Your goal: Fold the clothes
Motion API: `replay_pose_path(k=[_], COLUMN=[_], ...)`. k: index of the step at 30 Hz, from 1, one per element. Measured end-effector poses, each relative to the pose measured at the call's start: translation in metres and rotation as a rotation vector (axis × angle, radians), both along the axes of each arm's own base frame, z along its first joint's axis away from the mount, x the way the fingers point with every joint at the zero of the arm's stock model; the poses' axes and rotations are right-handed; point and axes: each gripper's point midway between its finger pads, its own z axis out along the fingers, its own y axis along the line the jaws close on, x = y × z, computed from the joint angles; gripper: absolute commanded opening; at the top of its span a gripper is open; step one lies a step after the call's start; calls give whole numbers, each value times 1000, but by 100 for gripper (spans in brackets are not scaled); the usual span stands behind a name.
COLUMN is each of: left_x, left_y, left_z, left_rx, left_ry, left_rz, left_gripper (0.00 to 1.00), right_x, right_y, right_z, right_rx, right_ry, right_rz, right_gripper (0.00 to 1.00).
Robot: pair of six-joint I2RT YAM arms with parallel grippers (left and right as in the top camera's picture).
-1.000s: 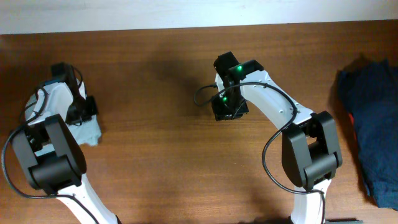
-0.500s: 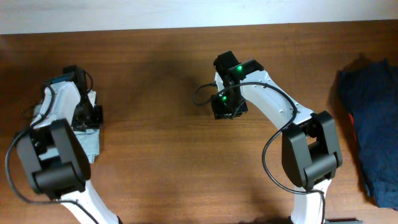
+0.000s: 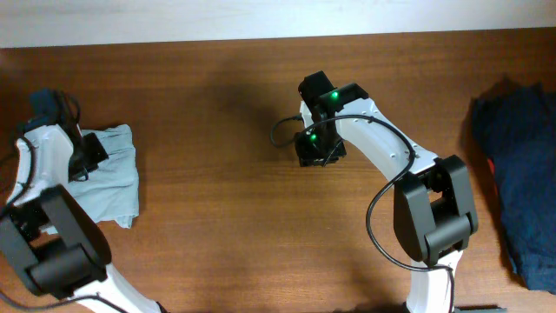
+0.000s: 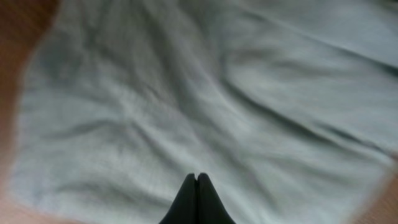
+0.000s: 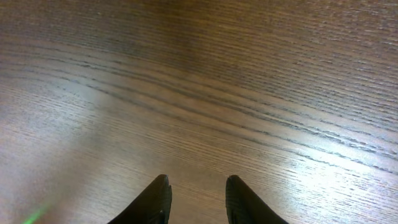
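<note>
Overhead view: the left arm point(image 3: 43, 152) hunches at the far-left table edge, left fingers point(image 4: 196, 193) clenched together just above the pale grey-blue wrinkly T-shirt point(image 3: 117, 178), whose left side it hides. Loads of bare brown wooden table point(image 3: 217, 130) mid-frame. The right fingers point(image 3: 315, 155) hang parted over wood. The right edge crops a dark navy garment point(image 3: 517, 174).

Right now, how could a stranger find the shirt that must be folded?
Start at the left edge of the wooden table, by the left arm. There lies the pale grey-blue T-shirt, plain and wrinkled. The only other garment, far right, is dark navy with red.
</note>
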Motion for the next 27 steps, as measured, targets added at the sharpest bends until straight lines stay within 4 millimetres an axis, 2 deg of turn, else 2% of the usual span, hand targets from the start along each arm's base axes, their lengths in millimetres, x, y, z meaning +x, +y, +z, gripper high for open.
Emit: replay_pose_path(k=[3, 5, 10, 17, 22, 24, 27], left_x=[0, 2, 26, 68, 77, 79, 79], left_y=[0, 0, 10, 20, 18, 16, 9], left_z=[-33, -44, -47, -47, -47, -47, -46], left_rx=[-28, -31, 8, 78, 89, 87, 72], left_ry=[31, 40, -45, -148, -156, -150, -132], left_rz=[25, 29, 22, -142, -255, -297, -346], left_gripper=[1, 0, 0, 1, 1, 6, 36], right_x=[0, 0, -1, -2, -6, -7, -7], right_y=[0, 0, -1, -1, -3, -3, -3], right_z=[0, 0, 0, 0, 0, 0, 0], right_rx=[0, -1, -2, -4, -11, -13, -13], right_ry=[0, 1, 5, 8, 24, 30, 30], right_rz=[0, 0, 0, 0, 0, 0, 0], right_gripper=[34, 34, 34, 34, 34, 34, 34])
